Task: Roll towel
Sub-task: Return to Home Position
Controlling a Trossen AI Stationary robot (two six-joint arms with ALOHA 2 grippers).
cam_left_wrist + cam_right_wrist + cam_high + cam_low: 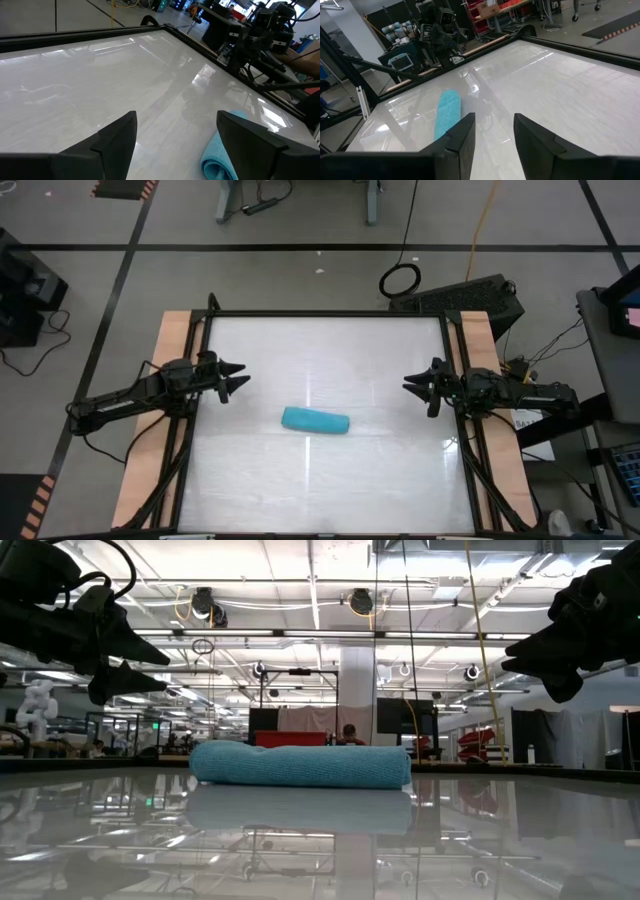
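The teal-blue towel (pixel 315 421) lies rolled up into a short cylinder on the white tabletop (pixel 330 360), near its middle and a little toward the near edge. It also shows in the low view (pixel 300 764), the left wrist view (pixel 220 157) and the right wrist view (pixel 447 112). My left gripper (pixel 238 377) is open and empty above the table's left side. My right gripper (pixel 412 388) is mostly closed and empty above the table's right side. Both are well clear of the towel.
Wooden side rails (pixel 165 400) and a black frame (pixel 330 313) border the tabletop. Free room lies all around the roll. Beyond the table are cables, a black case (pixel 465 295) and workshop equipment.
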